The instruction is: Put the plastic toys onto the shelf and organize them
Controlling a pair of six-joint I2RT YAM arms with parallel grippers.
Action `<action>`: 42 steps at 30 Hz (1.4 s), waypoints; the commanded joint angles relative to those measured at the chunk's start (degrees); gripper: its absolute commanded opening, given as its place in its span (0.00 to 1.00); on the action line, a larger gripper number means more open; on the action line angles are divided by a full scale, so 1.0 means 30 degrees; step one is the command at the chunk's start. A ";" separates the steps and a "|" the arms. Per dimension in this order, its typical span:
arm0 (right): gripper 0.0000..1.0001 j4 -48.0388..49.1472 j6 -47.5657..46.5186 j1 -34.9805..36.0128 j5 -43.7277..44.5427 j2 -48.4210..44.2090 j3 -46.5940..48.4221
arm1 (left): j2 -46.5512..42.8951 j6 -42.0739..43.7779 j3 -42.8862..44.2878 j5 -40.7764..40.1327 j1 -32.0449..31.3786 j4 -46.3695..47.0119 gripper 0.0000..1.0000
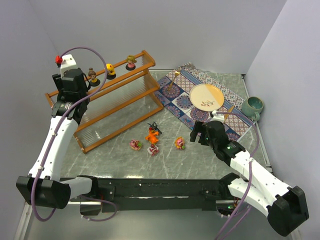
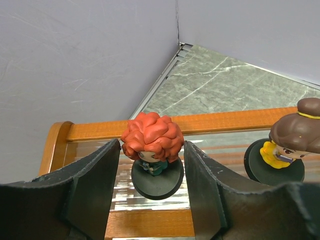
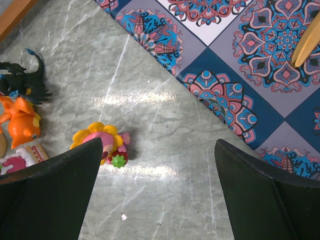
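Left wrist: red-haired doll (image 2: pixel 150 136) between hand's (image 2: pixel 151 150) fingers (image 2: pixel 95 185)

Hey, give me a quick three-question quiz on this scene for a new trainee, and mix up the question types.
1. True or false: the right hand is holding a toy.
2. How many toys lie loose on the table?
3. What stands between the fingers of the left hand? A) a red-haired doll B) an orange figure C) a black spiky figure

Key: 1 false, it hangs open and empty over the table. 2 five. 3 A, and it stands on the top tier of the shelf.
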 commanded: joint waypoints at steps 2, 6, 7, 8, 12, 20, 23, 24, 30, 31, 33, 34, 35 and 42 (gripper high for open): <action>1.00 0.0581 -0.0209 -0.0071 0.0129 0.0011 0.0415 | -0.0637 -0.0316 0.0325 0.0291 0.0064 0.0016 0.60; 1.00 0.0581 -0.0209 -0.0071 0.0128 0.0011 0.0415 | -0.0695 -0.0463 0.0442 0.0378 0.0064 -0.0072 0.62; 1.00 0.0581 -0.0209 -0.0071 0.0100 0.0011 0.0415 | -0.0724 -0.0521 0.0500 0.0379 0.0064 -0.0101 0.64; 1.00 0.0581 -0.0209 -0.0071 0.0128 -0.0018 0.0415 | -0.0783 -0.0521 0.0559 0.0408 0.0064 -0.0101 0.64; 1.00 0.0522 -0.0209 -0.0100 0.0099 -0.0077 0.0415 | -0.0929 -0.0726 0.0851 0.0525 0.0064 -0.0364 0.71; 1.00 0.0522 -0.0151 -0.0071 0.0041 -0.0165 0.0473 | -0.1660 -0.1721 0.2521 0.1256 0.0064 -0.1916 0.86; 1.00 0.0522 -0.0092 -0.0071 -0.0076 -0.0165 0.0503 | -0.2099 -0.2453 0.3107 0.2046 0.0035 -0.2969 0.91; 1.00 0.0522 -0.0063 -0.0071 -0.0134 -0.0165 0.0503 | -0.2218 -0.2977 0.3224 0.2368 0.0035 -0.3552 0.92; 1.00 0.0493 -0.0033 -0.0071 -0.0398 -0.0049 0.0737 | -0.3506 -0.5320 0.3489 0.5527 -0.0082 -0.4787 0.95; 1.00 0.0493 -0.0062 -0.0071 -0.0399 0.0010 0.0766 | -0.3711 -0.5558 0.3460 0.5854 -0.0198 -0.5079 0.96; 1.00 0.0463 -0.0033 -0.0071 -0.0486 0.0098 0.0854 | -0.3888 -0.6404 0.3169 0.6382 -0.0783 -0.5315 0.96; 1.00 0.0434 -0.0004 -0.0071 -0.0574 0.0128 0.0912 | -0.4034 -0.6700 0.2993 0.6442 -0.1105 -0.5374 0.96; 1.00 0.0463 0.0025 -0.0071 -0.0661 0.0157 0.0913 | -0.4122 -0.7254 0.2846 0.6443 -0.2007 -0.5375 0.97; 1.00 0.0376 0.0201 -0.0071 -0.0868 0.0216 0.1030 | -0.3685 -0.9716 0.1383 0.4072 -0.8250 -0.5287 0.97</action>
